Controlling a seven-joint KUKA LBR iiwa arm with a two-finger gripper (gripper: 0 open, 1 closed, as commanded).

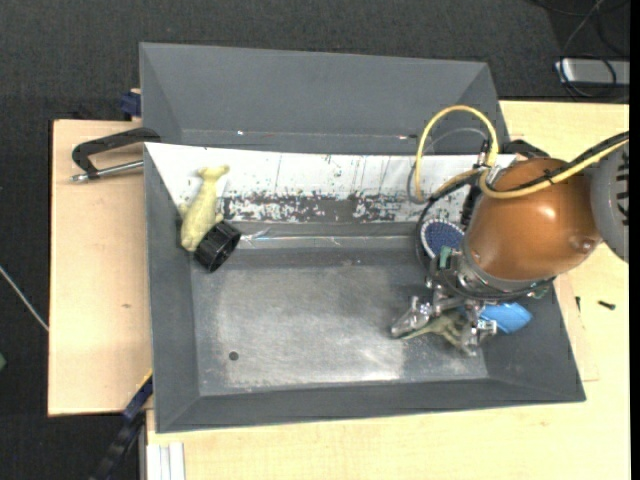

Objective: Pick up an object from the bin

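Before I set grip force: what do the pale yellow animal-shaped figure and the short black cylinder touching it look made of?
Pale yellow animal-shaped figure: probably soft rubber or foam, judging by its matte, rounded contours. Short black cylinder: likely hard plastic, smooth with crisp edges.

Bin floor (310,328) ctr open; yellow toy (202,208), black cap (216,246) crowd back-left.
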